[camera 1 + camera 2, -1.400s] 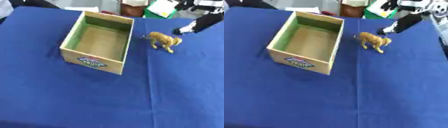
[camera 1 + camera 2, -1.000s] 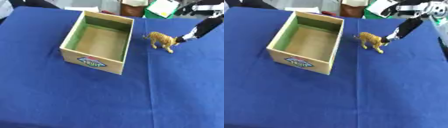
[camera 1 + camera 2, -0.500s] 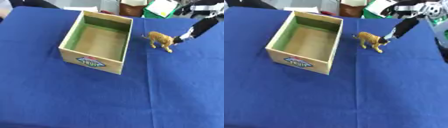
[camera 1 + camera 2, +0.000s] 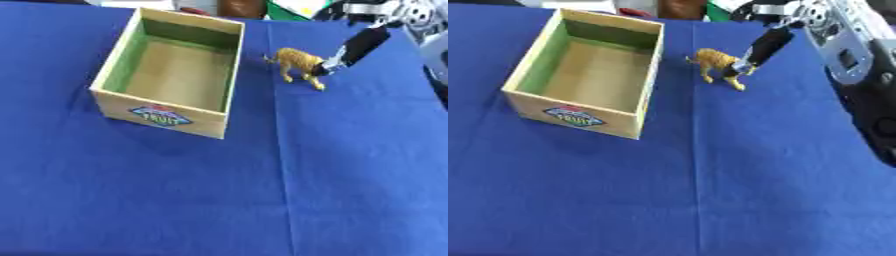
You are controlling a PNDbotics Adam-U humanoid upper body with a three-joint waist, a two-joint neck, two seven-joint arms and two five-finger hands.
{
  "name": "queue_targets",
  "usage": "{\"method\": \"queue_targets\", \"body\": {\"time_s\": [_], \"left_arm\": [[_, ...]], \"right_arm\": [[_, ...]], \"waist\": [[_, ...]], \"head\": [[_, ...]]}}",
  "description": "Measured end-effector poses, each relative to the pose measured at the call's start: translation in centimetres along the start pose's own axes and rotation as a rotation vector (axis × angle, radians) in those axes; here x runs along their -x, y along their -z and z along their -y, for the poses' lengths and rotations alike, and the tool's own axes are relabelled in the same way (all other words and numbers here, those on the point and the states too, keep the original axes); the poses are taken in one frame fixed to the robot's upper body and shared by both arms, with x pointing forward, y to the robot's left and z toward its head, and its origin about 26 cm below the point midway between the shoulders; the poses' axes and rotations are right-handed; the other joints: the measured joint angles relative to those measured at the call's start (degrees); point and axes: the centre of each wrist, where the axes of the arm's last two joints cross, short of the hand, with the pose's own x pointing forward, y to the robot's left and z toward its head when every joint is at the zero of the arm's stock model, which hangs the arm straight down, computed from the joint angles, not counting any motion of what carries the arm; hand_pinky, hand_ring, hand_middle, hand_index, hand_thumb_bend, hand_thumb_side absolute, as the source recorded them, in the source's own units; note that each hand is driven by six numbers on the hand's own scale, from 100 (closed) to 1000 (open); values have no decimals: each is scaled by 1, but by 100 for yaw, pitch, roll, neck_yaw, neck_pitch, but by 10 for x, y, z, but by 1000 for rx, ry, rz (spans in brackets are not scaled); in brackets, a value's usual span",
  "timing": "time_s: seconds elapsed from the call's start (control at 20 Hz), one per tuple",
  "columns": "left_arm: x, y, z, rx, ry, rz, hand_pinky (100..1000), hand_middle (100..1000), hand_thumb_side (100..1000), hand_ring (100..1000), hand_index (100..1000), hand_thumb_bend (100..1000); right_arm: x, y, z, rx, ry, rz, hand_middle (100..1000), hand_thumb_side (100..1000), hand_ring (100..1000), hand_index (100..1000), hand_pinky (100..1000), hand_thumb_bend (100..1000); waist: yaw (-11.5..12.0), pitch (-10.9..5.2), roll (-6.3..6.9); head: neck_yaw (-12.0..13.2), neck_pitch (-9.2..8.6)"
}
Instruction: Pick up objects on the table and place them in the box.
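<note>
A blue cloth point(image 4: 175, 200) covers the table, with a crease running from near to far a little right of the middle. On its far left part stands an open wooden box point(image 4: 171, 119), long side running near to far, with green inner walls, a bare brown floor and a coloured label on its near wall; nothing lies inside it. Just to the right of the box, apart from it, a small yellow-brown toy animal point(image 4: 297, 63) stands upright on four legs on the cloth, its body running left to right. The robot's right hand point(image 4: 761, 50) comes in from the far right corner, a straight black finger point(image 4: 354, 47) slanting down and left so that its tip meets the right end of the toy. The hand is open, not closed on the animal. In the right eye view the silver and black forearm point(image 4: 859, 60) fills the right edge. The left hand shows in neither view.
</note>
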Motion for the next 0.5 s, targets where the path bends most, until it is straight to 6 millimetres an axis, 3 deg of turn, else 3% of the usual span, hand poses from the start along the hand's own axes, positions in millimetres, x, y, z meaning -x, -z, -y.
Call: {"method": "queue_targets", "body": {"time_s": [0.5], "left_arm": [[0,-1,1,-3,-5,-3,576,578,735,606,775,100]], "right_arm": [[-16,10,1,54,-31,-18,934,504,982,1000,877,630]], "waist": [[-60,146,25]], "head": [[-122,-137]]}}
